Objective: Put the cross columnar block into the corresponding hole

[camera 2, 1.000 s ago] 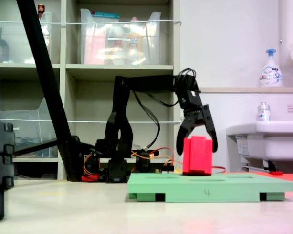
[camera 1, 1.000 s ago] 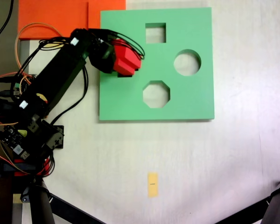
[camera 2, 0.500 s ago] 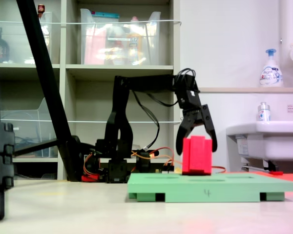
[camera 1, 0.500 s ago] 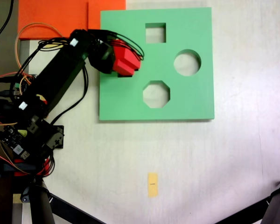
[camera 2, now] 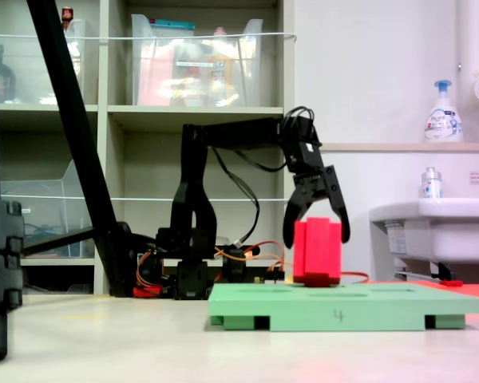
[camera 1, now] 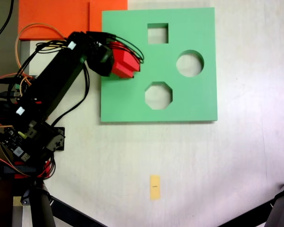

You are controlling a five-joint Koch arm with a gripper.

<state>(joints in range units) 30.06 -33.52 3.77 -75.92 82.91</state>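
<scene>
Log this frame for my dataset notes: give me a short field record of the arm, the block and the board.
arm: one black arm, reaching in from the first exterior view's left
end effector: closed, jaws gripping the top of the block
red cross block: upright on the board, standing well above its surface
block position: near the board's left edge in the first exterior view
green board: flat on the table
visible cutouts: square, round, octagonal
plus-shaped hole: not visible
</scene>
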